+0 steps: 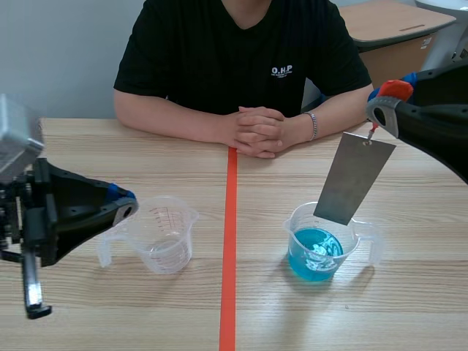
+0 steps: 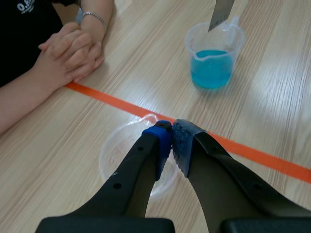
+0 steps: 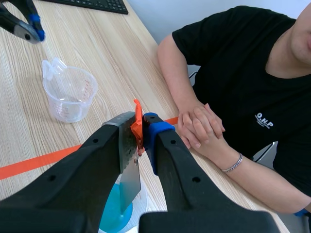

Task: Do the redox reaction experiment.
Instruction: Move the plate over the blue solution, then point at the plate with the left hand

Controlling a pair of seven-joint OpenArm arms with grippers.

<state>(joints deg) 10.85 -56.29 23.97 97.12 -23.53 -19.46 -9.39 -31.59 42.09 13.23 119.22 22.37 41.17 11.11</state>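
scene view: the person (image 1: pixel 234 58) is cut off above the shoulders. left wrist view: the left gripper (image 2: pixel 172 138) covers part of the empty measuring cup (image 2: pixel 114 151) beneath it; the metal sheet (image 2: pixel 221 12) shows its lower tip only. right wrist view: the right gripper (image 3: pixel 139 127) hides most of the cup of blue liquid (image 3: pixel 114 216). graduation marks (image 1: pixel 164 219): too small to read.

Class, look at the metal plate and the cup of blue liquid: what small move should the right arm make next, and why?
Probably lower the right gripper straight down. It pinches the orange tab, and the metal plate hangs with its lower edge near the rim of the cup, seemingly above the blue liquid.
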